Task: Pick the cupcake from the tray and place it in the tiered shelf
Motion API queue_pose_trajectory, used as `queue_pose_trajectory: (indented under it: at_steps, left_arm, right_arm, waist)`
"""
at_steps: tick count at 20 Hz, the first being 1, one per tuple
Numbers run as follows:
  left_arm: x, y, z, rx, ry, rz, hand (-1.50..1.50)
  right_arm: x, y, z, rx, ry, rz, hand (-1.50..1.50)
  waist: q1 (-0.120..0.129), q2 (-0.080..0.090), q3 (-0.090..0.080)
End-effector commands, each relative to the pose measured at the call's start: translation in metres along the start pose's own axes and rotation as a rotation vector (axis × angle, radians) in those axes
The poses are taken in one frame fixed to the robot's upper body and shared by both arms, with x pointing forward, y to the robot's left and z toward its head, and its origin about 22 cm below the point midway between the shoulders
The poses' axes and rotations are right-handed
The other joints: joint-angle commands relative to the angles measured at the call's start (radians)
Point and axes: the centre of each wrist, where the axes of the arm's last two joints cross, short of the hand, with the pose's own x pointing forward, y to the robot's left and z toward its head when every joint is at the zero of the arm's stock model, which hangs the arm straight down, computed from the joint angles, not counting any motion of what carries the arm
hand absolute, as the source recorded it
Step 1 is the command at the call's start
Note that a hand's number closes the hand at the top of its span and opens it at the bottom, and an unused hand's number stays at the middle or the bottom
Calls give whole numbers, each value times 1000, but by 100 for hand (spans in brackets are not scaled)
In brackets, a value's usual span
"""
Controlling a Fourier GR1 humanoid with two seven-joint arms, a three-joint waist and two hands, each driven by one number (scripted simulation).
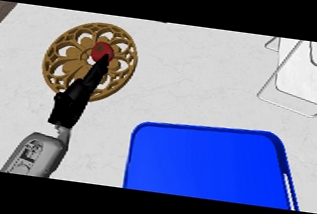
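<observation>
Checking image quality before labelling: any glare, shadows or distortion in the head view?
Head view: even, flat light, no glare on the blue tray or the white counter; no clear cast shadows; left hand is sharp; the white shelf and tray look skewed by the steep angle.

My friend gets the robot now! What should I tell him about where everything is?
Left hand: stretched over the gold round trivet, fingers reaching a small red thing at its middle; whether they hold it cannot be told.
Right hand: not in view.
Blue tray: nearest the robot, nothing visible on it.
Tiered shelf: far right, white, nothing seen on it.
Done: nothing is in the shelf yet.
Left: if the red thing is the cupcake, carry it across to the shelf and set it down.
</observation>
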Motion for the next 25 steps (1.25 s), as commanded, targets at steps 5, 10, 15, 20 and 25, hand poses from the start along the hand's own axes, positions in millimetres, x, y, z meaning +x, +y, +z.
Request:
queue_pose_trajectory:
  at_steps: [5,10,15,20,25]
  left_arm:
    - [-3,0,-6,0,-13,-2,0]
    - [10,-8,-9,-6,-34,-5,0]
    - [9,-9,-5,-30,-58,2,0]
    - [13,-14,-6,-42,-62,3,0]
    - [11,-16,-4,-42,-54,16,0]
  right_arm:
    - [34,-34,12,-97,24,-244,-150]
    - [45,-67,49,-160,155,-195,-150]
    - [57,-83,68,-113,257,-89,-150]
    - [65,-94,81,-115,262,-34,-150]
    - [65,-99,91,-77,274,-23,-150]
  waist:
    - [13,14,0]
    - [31,27,5]
    - [50,43,7]
    - [61,50,13]
    - [59,55,17]
